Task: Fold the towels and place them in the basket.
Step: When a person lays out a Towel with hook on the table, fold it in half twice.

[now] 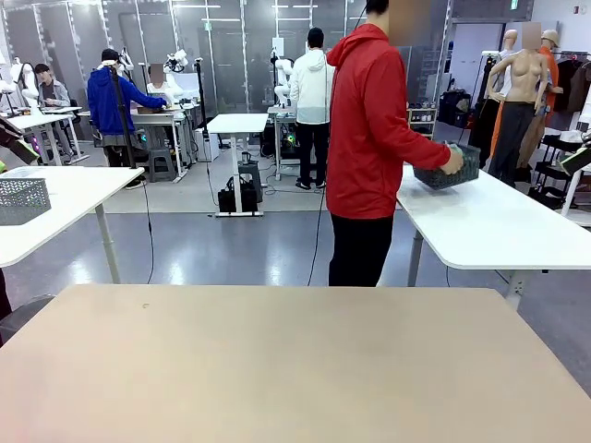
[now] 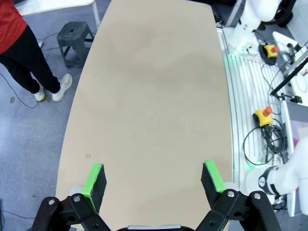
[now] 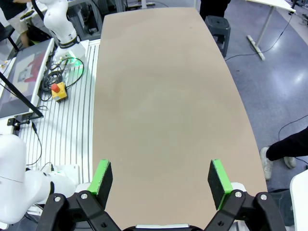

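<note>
1. Basket (image 1: 450,175) spotted in the front view: dark grey, rectangular, walls perforated like mesh and slightly flared, shallow. It sits on the far left end of the white side table (image 1: 503,231) at the right, well apart from the beige table (image 1: 295,369) in the foreground.
2. Standing at the far side of the beige table, the person (image 1: 369,120) in the red jacket and black trousers is turned towards that side table. One hand (image 1: 452,162) rests on the basket's near rim.
3. At that hand a mint green sliver (image 1: 458,151) peeks out at the rim; too small to tell whether it is a towel or how it is folded.
4. Left wrist view: the left gripper (image 2: 154,182) hangs above the beige tabletop, jaws spread wide, green pads (image 2: 95,183) facing each other with nothing between them.
5. Right wrist view, same picture: the right gripper (image 3: 161,182) hovers over the tabletop, jaws fully apart and gripping nothing.
6. Far left in the front view, a lighter grey mesh bin (image 1: 20,198) stands on another white table.
</note>
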`<action>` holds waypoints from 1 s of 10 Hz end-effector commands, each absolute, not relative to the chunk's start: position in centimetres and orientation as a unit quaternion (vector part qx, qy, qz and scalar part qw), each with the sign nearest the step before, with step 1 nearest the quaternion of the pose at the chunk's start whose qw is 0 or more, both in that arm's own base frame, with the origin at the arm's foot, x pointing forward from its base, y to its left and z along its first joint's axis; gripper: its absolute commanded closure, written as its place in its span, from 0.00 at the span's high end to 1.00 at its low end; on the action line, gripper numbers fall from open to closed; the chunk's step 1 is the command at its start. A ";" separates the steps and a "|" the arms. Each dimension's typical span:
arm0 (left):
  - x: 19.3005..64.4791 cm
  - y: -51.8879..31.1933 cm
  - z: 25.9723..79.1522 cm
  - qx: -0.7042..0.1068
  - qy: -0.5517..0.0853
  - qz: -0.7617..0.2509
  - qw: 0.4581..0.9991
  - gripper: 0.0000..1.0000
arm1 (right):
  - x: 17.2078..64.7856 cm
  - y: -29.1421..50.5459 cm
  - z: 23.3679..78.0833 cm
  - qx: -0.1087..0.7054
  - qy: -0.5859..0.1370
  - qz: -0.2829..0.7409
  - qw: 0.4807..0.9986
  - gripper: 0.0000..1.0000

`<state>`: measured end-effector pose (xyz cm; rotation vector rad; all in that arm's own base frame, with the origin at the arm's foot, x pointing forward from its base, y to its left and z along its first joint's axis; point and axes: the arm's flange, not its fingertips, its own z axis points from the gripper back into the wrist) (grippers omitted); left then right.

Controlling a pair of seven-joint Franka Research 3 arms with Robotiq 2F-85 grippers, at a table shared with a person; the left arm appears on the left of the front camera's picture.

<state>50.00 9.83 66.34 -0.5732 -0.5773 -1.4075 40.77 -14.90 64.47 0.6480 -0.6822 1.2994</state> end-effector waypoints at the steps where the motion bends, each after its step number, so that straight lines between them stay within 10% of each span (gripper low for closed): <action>1: 50.0 9.8 66.4 -0.255 -0.259 -0.630 0.687 1.00 | 40.8 -14.9 64.5 0.292 -0.307 0.584 0.693 1.00; 10: 50.0 9.8 66.4 -0.255 -0.259 -0.630 0.687 1.00 | 40.8 -14.9 64.5 0.292 -0.307 0.584 0.693 1.00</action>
